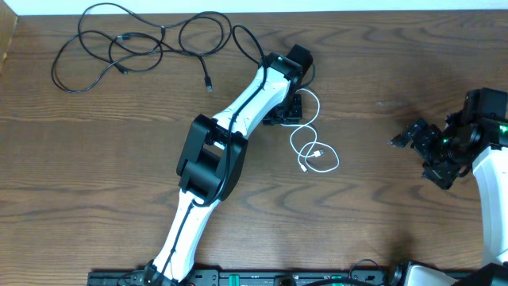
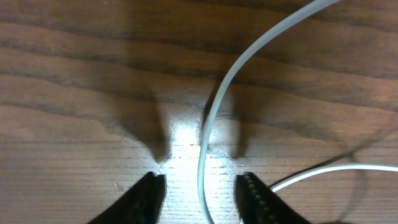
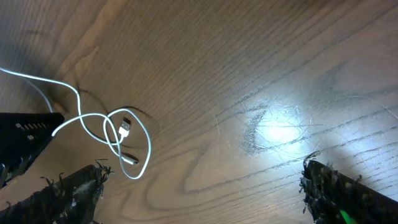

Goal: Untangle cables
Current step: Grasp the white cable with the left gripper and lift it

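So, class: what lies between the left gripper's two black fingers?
The thin white cable, over bare brown wooden table, clear of both fingers; the left wrist view shows it.

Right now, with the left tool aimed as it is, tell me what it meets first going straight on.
Most likely the white cable, which runs between the open fingers of the left tool. Directly behind it lies the wooden table. The wrist view does not show how near the cable is.
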Robot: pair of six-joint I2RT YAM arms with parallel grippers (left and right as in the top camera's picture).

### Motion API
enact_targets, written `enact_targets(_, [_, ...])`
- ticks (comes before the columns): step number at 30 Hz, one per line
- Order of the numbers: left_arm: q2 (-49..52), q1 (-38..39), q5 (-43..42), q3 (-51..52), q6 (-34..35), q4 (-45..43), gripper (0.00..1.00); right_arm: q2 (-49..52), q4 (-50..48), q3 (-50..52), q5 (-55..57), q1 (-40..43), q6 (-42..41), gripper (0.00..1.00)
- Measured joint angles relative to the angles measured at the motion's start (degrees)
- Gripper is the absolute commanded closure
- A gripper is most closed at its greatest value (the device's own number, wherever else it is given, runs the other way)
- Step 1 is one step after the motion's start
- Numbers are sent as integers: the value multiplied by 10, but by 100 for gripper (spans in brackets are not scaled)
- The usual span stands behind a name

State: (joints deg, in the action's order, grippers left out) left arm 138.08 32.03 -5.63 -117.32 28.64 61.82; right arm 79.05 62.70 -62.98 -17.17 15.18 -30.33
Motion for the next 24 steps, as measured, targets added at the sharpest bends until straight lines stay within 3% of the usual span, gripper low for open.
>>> enact_targets(5, [1,0,0,0,0,-1,70,0,0,0,0,0,0,1])
enact_targets(10, [2,0,0,1,0,-3,92,0,0,0,0,0,0,1])
enact_targets(24, [-15,-1,0,1,-10,-3,93,0,2,0,0,0,2,1])
